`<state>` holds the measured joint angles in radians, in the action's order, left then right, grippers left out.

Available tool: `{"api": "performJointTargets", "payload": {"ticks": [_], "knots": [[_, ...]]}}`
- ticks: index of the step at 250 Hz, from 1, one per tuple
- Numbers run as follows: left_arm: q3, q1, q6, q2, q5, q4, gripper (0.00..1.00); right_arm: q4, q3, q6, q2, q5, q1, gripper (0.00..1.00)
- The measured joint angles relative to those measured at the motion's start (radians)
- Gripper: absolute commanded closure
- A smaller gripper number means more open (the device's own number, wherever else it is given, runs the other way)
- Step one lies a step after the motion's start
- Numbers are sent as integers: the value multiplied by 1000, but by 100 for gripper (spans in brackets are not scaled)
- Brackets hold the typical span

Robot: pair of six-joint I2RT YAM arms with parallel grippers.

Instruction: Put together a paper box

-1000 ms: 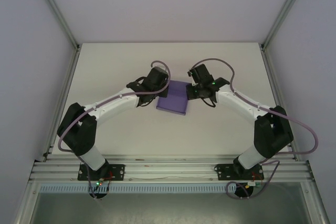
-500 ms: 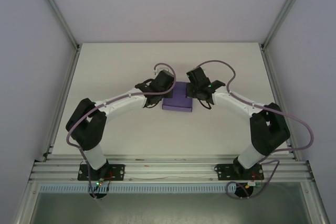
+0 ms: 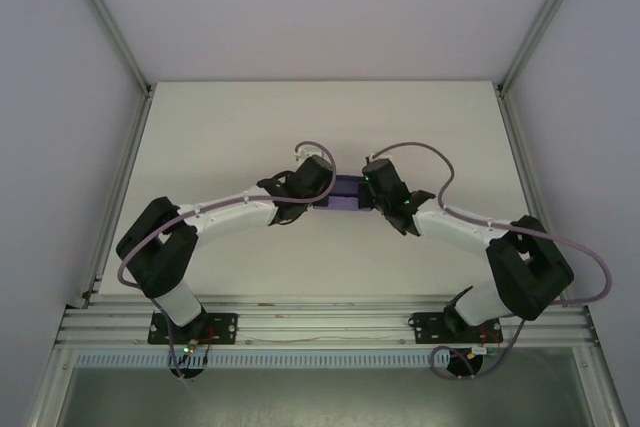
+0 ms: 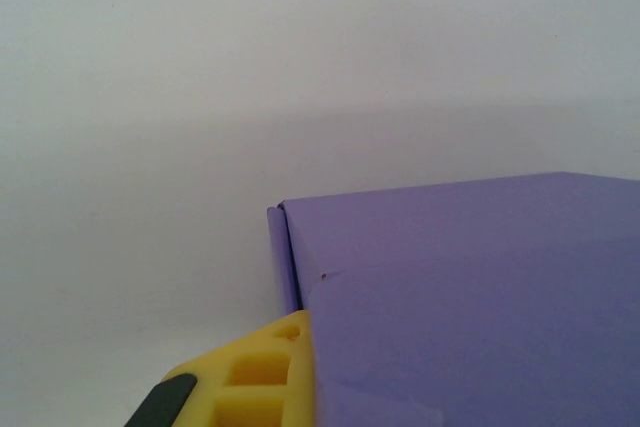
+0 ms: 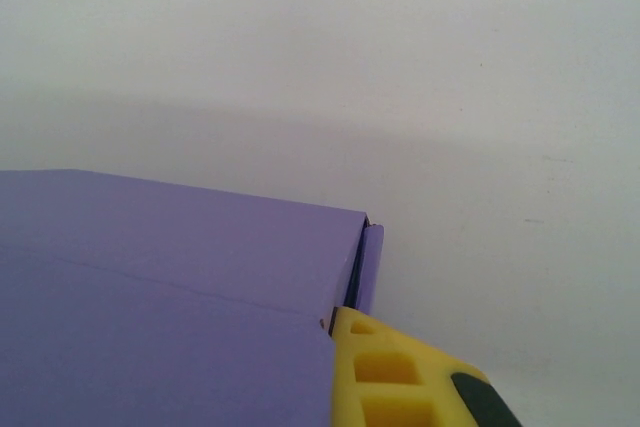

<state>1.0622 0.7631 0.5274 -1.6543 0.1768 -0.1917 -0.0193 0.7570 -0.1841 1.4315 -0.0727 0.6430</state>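
Our left hand point(image 3: 326, 189) and right hand point(image 3: 370, 190) each pinch one end of the box point(image 3: 347, 192), rectangular matte purple card with crisp creases; the counter point(image 3: 250, 127) is smooth white.

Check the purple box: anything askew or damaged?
Minor only. At each end of the paper box, a narrow end flap stands slightly proud of the wall; the right wrist view shows a dark slit there. No tears or crushing visible.
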Motion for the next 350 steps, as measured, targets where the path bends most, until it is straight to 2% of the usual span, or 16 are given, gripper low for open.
{"api": "performJointTargets", "payload": {"ticks": [14,27,66,106,146,199,240,274,350], "knots": [[-6,8,0,7,-5,-3,82,13,-17,13,-13,-4,2,98],[-11,12,3,10,-17,-8,68,19,-27,24,-20,-6,6,98],[-23,26,7,27,-44,-36,40,29,-48,52,-38,-6,31,97],[-26,29,31,109,-64,-82,0,52,-78,70,-60,-8,45,96],[-43,40,51,231,-60,-124,0,74,-93,82,-61,-17,55,93],[-34,29,144,321,16,-209,0,102,-135,95,-71,-20,72,86],[-27,-27,201,301,14,-221,0,95,-163,92,-71,-18,83,83],[-42,-76,233,243,-37,-199,0,100,-172,82,-71,-19,98,81],[-128,-78,269,153,-171,-109,15,68,-213,36,-115,-33,143,68]]}}
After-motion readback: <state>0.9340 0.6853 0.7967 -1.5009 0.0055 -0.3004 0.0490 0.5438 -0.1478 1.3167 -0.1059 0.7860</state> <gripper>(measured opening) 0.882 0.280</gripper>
